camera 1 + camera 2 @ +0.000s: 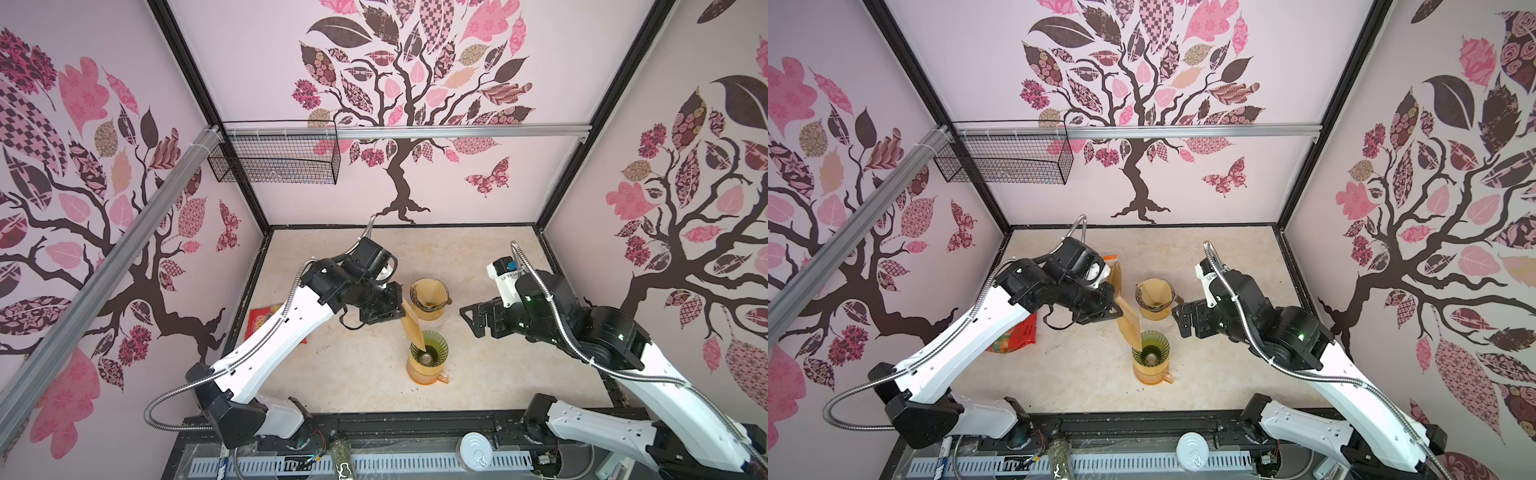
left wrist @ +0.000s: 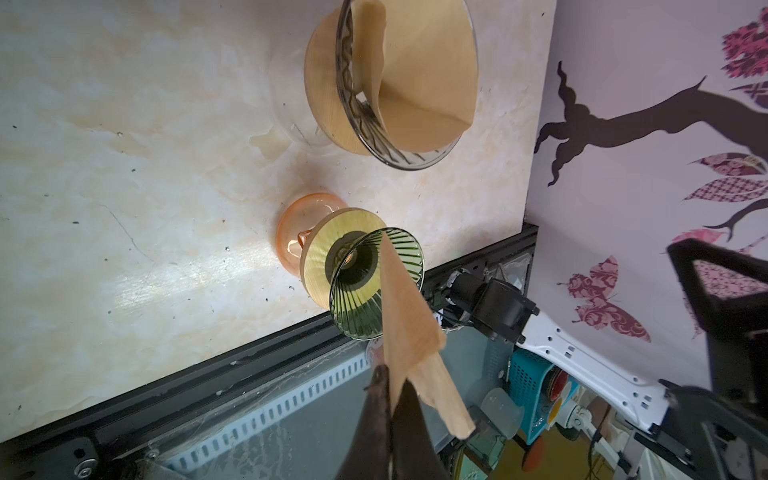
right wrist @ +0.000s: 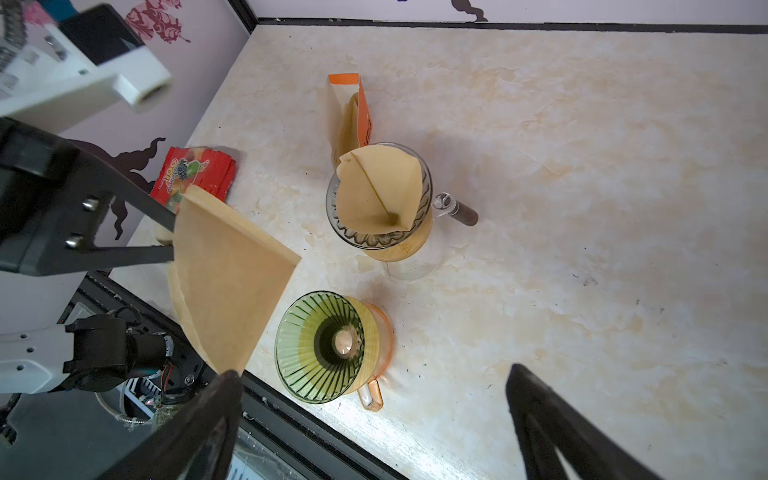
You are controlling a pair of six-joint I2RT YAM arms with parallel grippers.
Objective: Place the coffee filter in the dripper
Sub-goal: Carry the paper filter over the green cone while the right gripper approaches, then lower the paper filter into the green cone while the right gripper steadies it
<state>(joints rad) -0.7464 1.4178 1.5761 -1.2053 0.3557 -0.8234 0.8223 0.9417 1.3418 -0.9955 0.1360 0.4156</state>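
Observation:
A folded brown paper coffee filter [image 1: 412, 328] [image 1: 1127, 326] [image 2: 409, 320] [image 3: 226, 282] hangs point down from my left gripper [image 1: 395, 309] [image 1: 1115, 309] [image 2: 392, 378], which is shut on its upper edge. The filter's lower tip reaches the left rim of the green ribbed glass dripper [image 1: 434, 353] [image 1: 1154, 351] [image 2: 357, 299] [image 3: 307, 353]; contact cannot be told. The dripper stands empty on an orange glass server [image 3: 380, 328]. My right gripper [image 1: 467, 320] [image 1: 1179, 322] [image 3: 374, 372] hovers open to the right of the dripper, holding nothing.
A second dripper with a filter in it [image 1: 430, 293] [image 1: 1154, 295] [image 2: 415, 79] [image 3: 382, 191] stands just behind. An orange filter box [image 3: 359, 108] lies farther back. A red snack packet [image 1: 266, 318] [image 3: 195, 174] lies at the left. A wire basket [image 1: 274, 160] hangs on the back wall.

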